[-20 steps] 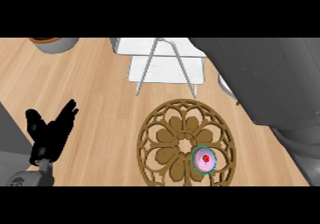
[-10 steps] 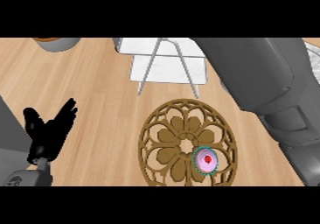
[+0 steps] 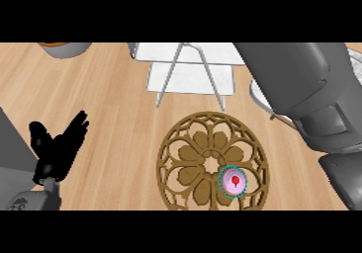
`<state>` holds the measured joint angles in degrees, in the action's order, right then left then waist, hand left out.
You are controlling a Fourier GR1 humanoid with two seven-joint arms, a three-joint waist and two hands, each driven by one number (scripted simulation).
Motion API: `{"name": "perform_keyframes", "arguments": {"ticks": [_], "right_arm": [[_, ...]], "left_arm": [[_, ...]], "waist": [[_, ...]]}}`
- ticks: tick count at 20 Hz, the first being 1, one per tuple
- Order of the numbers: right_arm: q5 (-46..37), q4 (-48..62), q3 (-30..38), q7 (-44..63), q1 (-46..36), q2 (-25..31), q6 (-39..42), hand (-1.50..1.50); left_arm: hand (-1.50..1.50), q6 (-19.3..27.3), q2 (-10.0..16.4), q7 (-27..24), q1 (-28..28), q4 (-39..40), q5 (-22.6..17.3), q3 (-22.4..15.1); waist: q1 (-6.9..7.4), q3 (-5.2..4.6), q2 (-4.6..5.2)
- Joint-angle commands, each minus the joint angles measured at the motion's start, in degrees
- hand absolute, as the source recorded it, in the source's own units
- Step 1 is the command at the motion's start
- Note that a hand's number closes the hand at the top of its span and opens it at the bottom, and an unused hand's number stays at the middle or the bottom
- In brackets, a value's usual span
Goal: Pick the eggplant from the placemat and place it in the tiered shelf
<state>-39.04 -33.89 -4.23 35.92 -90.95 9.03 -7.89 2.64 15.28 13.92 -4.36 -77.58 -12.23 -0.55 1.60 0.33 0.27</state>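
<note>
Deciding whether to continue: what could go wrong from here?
1. The right arm fills the view's right side and the right hand is out of view, so aim at the small pink item on the placemat cannot be checked.
2. That arm lies close to the shelf and its legs; a swing could knock them.

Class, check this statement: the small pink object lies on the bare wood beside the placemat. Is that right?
No. The head view shows the small pink object lying on the brown placemat itself, near its lower right rim, not beside it.
</note>
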Motion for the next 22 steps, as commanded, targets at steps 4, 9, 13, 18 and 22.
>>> {"name": "perform_keyframes", "arguments": {"ticks": [4,9,13,18,22], "right_arm": [[0.5,1.3,1.8,-1.1,-1.9,0.0,2.6,1.5],[0.3,2.8,3.9,0.0,-2.6,-0.1,-1.5,1.5],[1.8,1.1,7.3,0.9,-0.2,-0.8,-9.9,-1.5],[6.4,-0.1,13.0,-2.1,-1.0,0.2,-13.5,-1.5],[10.1,-2.7,16.6,-3.8,0.8,-2.4,-18.5,-1.5]], "left_arm": [[0.0,1.4,-2.7,-0.6,1.5,2.2,1.9,-1.1],[0.0,1.4,-3.2,0.4,-0.2,3.6,2.0,-1.0],[0.0,0.9,-2.1,3.6,1.9,-1.6,1.1,-0.9],[0.0,-1.0,-1.1,0.6,2.9,-0.2,0.8,0.4],[0.0,0.3,-2.1,1.9,0.7,1.3,1.2,0.6]], "waist": [[-0.7,-0.38,-0.11],[-0.79,-0.39,0.04],[-0.33,-0.32,-0.15],[-0.21,-0.35,0.03],[-0.81,-0.34,-0.05]]}}
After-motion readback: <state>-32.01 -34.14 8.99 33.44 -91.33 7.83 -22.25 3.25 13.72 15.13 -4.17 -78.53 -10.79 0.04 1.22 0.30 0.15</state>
